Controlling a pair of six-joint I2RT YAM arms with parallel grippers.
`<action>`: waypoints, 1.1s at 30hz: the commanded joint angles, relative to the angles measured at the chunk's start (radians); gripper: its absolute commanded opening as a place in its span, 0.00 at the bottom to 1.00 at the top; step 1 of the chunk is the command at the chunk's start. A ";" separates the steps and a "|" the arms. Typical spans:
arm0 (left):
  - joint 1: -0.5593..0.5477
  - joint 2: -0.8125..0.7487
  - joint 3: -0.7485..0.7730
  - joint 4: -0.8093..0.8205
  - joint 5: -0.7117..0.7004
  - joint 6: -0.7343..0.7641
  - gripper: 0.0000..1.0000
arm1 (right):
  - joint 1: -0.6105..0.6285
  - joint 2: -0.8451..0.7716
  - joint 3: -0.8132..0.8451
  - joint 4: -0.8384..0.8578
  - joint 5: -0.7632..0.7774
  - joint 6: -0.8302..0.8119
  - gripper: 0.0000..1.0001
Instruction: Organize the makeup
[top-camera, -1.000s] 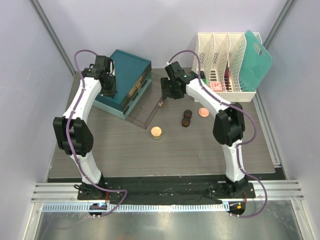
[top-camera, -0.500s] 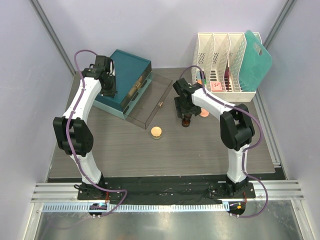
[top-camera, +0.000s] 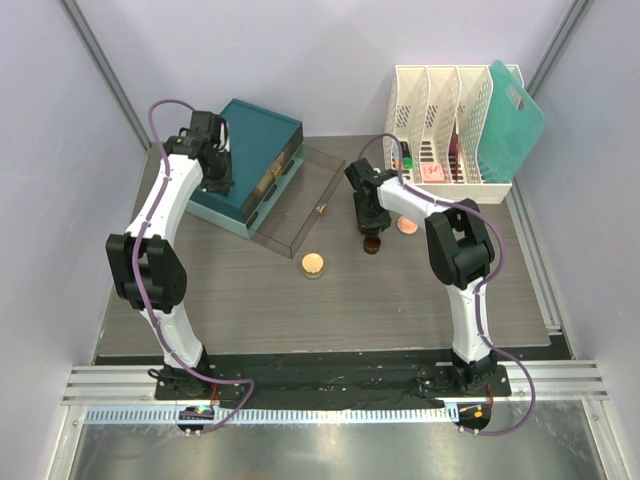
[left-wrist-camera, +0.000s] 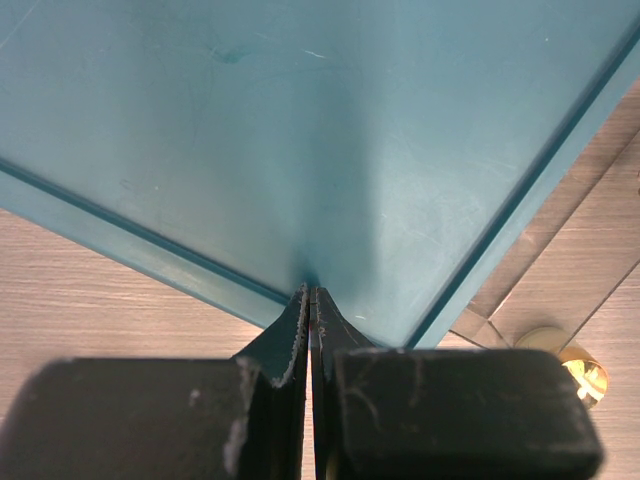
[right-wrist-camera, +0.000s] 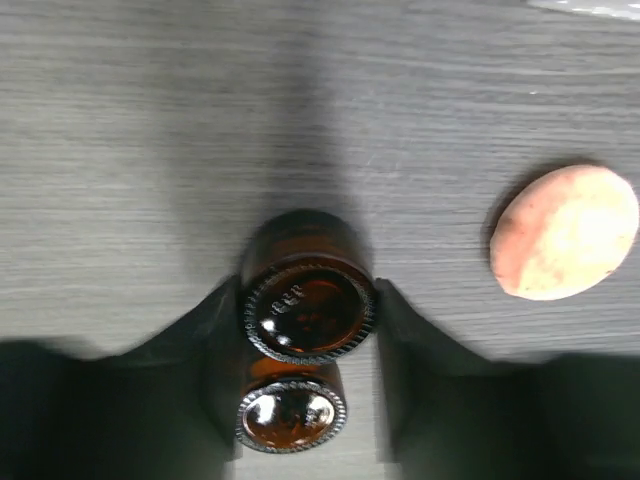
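Note:
Two dark-brown round jars (top-camera: 372, 243) lie side by side on the table. In the right wrist view the nearer-tip jar (right-wrist-camera: 310, 310) sits between my fingers, touching both, and the second jar (right-wrist-camera: 291, 412) lies in front of it. My right gripper (top-camera: 369, 226) (right-wrist-camera: 308, 318) is closed on that jar, low at the table. A pink compact (top-camera: 407, 224) (right-wrist-camera: 566, 232) lies just to its right. A peach compact (top-camera: 313, 264) lies in front of the clear drawer. My left gripper (top-camera: 218, 180) (left-wrist-camera: 310, 292) is shut and empty, its tip resting on the teal box top.
The teal drawer box (top-camera: 250, 160) (left-wrist-camera: 330, 140) stands at the back left with its clear drawer (top-camera: 300, 205) pulled out toward the middle. A white slotted rack (top-camera: 450, 130) holding small items and a teal board stands at the back right.
My right gripper has moved from the clear drawer's edge right and down onto the two brown jars, then settled around one. The left arm has not moved.

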 joint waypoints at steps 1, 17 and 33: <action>0.000 0.017 -0.010 -0.085 0.000 0.018 0.00 | -0.021 0.020 0.002 0.063 -0.009 0.025 0.08; 0.000 0.026 0.001 -0.091 0.000 0.008 0.00 | 0.016 -0.045 0.297 0.084 -0.167 -0.048 0.01; 0.000 0.033 -0.001 -0.091 -0.006 0.004 0.00 | 0.183 0.247 0.680 0.005 -0.379 -0.060 0.07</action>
